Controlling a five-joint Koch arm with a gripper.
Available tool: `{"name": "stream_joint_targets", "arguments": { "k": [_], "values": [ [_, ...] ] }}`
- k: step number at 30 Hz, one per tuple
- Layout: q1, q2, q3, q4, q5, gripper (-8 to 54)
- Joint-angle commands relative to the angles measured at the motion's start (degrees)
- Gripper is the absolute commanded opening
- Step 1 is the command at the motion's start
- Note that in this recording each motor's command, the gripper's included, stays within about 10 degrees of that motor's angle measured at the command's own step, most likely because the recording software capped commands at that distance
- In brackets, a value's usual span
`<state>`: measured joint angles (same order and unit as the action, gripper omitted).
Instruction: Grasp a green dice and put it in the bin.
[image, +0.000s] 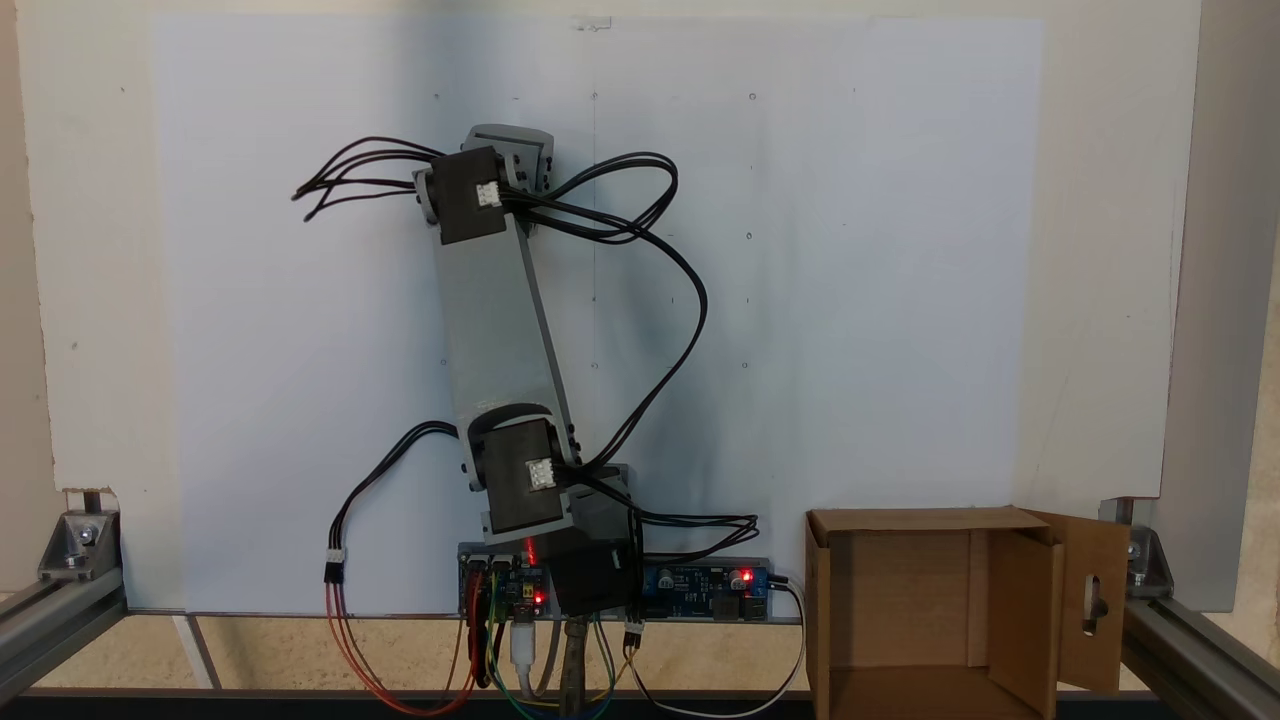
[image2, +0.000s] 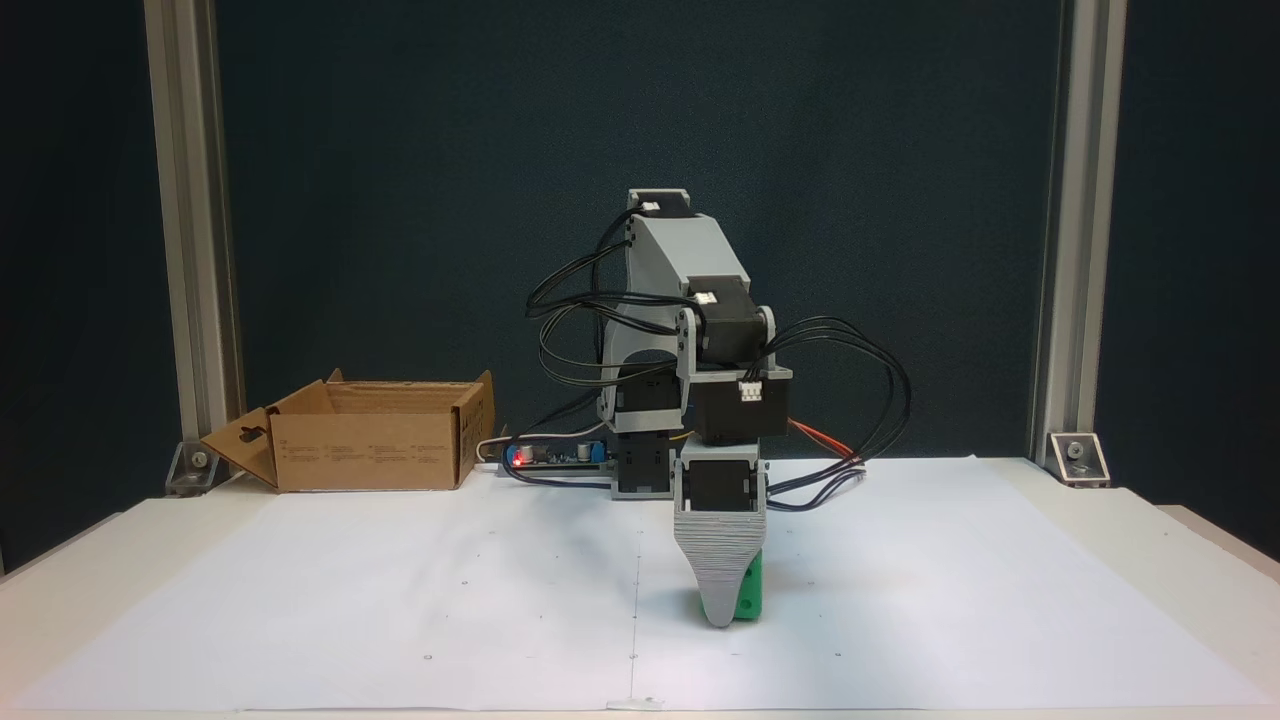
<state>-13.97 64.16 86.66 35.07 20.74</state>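
In a fixed view from the front, my gripper (image2: 722, 612) points down at a slant onto the white paper (image2: 400, 600). Its ribbed grey finger (image2: 720, 560) faces the camera, with the other jaw behind it. The green dice (image2: 749, 597) sits on the paper right behind that finger, its right part showing beside the tip. I cannot tell whether the jaws hold it. The bin (image2: 370, 445), a brown cardboard box with a slotted flap, stands at the back left in this view. From above, the bin (image: 900, 610) is at the lower right, and the arm (image: 495, 330) covers gripper and dice.
The arm's base and circuit boards (image: 700, 585) with loose wires sit beside the bin. Aluminium frame posts (image2: 190, 250) stand at the table's back corners. The white paper spreads wide on both sides of the gripper.
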Motion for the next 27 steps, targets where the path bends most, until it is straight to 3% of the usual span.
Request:
{"name": "stream_joint_targets", "arguments": {
  "k": [1,18,22,27],
  "values": [
    [0.3,1.1,-0.4,0.4,2.9,11.4],
    [4.5,35.6,-7.8,18.9,3.3,11.4],
    [10.6,38.1,-7.7,20.8,3.1,11.4],
    [25.9,40.6,-6.3,21.2,-5.2,11.4]
  ]
}}
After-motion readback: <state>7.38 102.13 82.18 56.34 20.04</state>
